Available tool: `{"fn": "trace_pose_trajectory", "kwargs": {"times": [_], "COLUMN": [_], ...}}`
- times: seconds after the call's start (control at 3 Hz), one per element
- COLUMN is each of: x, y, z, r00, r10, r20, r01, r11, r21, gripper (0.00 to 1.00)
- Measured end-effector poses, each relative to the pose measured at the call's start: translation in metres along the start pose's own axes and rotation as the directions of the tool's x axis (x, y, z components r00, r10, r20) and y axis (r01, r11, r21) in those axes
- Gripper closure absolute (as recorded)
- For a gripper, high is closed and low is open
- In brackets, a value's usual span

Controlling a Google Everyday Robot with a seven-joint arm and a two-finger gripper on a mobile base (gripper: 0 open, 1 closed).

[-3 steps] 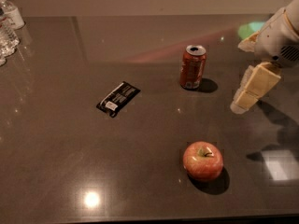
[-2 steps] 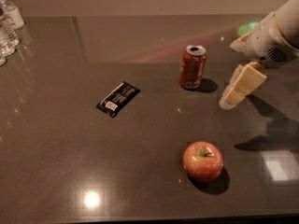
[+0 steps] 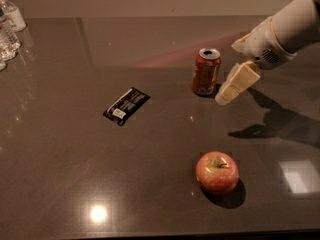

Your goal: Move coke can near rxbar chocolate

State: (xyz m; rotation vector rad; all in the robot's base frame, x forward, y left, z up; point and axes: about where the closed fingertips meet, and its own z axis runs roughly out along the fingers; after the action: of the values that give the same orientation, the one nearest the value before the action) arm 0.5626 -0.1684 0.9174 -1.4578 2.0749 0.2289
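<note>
Dark bench (image 3: 60, 184): can (image 3: 206, 72) upright at back right, well apart from bar (image 3: 126, 105) at centre-left. Claw (image 3: 231, 88) hovers just right of can, holding nothing; opening can't be told. Grasp and move not yet done.

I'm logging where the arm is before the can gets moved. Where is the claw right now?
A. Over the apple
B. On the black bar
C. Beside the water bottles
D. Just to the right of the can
D: the claw hangs close by the right side of the upright can, well away from the apple nearer the front and the black bar off to the left.
</note>
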Motion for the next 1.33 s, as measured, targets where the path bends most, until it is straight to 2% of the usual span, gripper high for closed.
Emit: {"fn": "trace_pose_trajectory", "kwargs": {"times": [0.33, 0.67, 1.0, 1.33], "x": [-0.003, -0.006, -0.013, -0.023], "y": [-0.025, -0.043, -0.052, -0.050], "z": [0.016, 0.031, 0.044, 0.052], "r00": [1.000, 0.998, 0.996, 0.994], "r10": [0.023, 0.057, 0.080, 0.090], "r20": [0.017, 0.033, 0.046, 0.065], "r01": [-0.023, -0.056, -0.078, -0.085], "r11": [0.9997, 0.9983, 0.9962, 0.9942], "r21": [0.004, -0.016, -0.038, -0.065], "gripper": [0.00, 0.00, 0.00, 0.00]}}
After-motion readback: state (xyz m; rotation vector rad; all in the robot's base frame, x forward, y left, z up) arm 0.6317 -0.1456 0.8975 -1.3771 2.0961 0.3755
